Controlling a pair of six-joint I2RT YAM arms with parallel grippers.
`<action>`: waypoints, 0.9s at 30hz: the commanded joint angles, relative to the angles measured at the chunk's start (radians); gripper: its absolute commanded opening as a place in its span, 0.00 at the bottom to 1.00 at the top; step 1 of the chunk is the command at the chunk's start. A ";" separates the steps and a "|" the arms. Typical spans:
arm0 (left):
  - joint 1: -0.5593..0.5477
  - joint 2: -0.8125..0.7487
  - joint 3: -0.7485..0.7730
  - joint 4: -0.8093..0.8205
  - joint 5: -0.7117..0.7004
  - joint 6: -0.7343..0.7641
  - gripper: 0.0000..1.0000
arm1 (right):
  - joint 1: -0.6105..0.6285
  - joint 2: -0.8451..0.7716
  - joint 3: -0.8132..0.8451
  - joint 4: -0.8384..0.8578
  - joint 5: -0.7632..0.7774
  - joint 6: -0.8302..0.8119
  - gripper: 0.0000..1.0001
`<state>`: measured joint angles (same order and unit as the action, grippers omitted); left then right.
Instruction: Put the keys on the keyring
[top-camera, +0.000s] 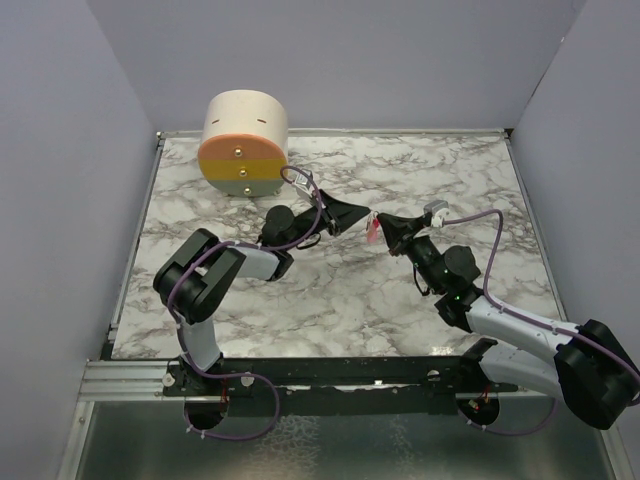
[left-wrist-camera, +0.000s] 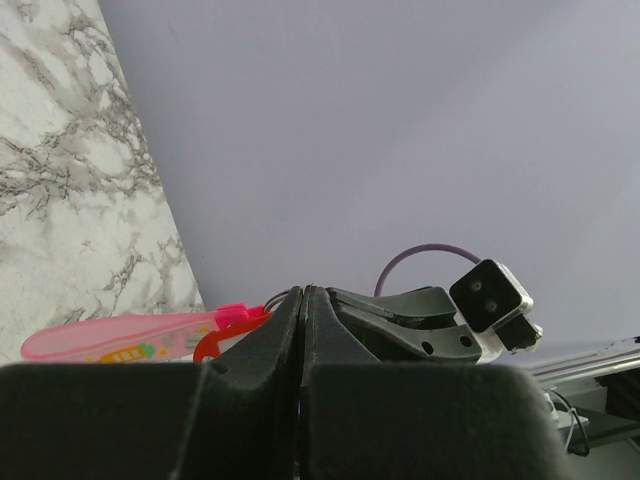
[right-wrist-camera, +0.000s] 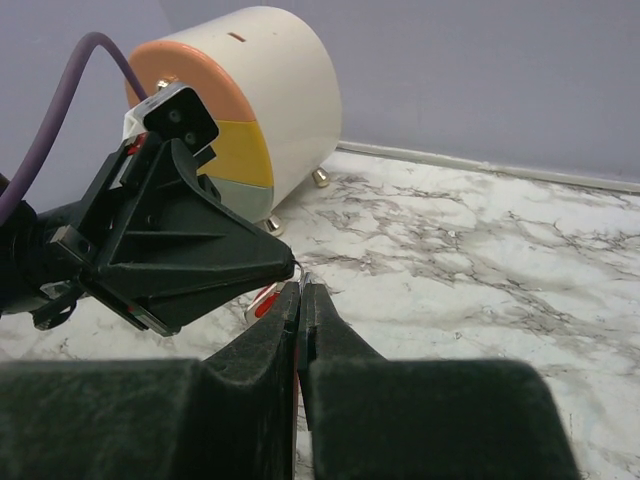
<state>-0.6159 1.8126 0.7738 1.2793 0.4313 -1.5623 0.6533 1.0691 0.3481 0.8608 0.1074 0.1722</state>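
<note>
My two grippers meet tip to tip above the middle of the marble table. My left gripper is shut on the keyring's thin metal ring. The pink strip hangs beside its fingers and shows as a pink spot between the tips in the top view. My right gripper is shut, its tip touching the ring. A red sliver shows between its jaws. The red key sticks out to the left of its fingers and lies against the pink strip in the left wrist view.
A cream cylinder with an orange, yellow and green face and small brass knobs stands at the back left, close behind the left arm. It also shows in the right wrist view. Lilac walls close the table on three sides.
</note>
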 joint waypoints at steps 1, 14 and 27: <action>-0.009 0.014 0.024 0.048 -0.030 -0.005 0.00 | 0.003 0.003 -0.013 0.051 0.016 0.008 0.01; -0.015 0.026 0.030 0.058 -0.040 -0.013 0.00 | 0.003 -0.011 -0.023 0.058 0.016 0.012 0.01; -0.022 0.040 0.032 0.067 -0.044 -0.018 0.00 | 0.003 -0.029 -0.032 0.070 0.013 0.014 0.01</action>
<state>-0.6308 1.8385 0.7780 1.2945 0.4084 -1.5780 0.6533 1.0580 0.3309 0.8799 0.1074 0.1795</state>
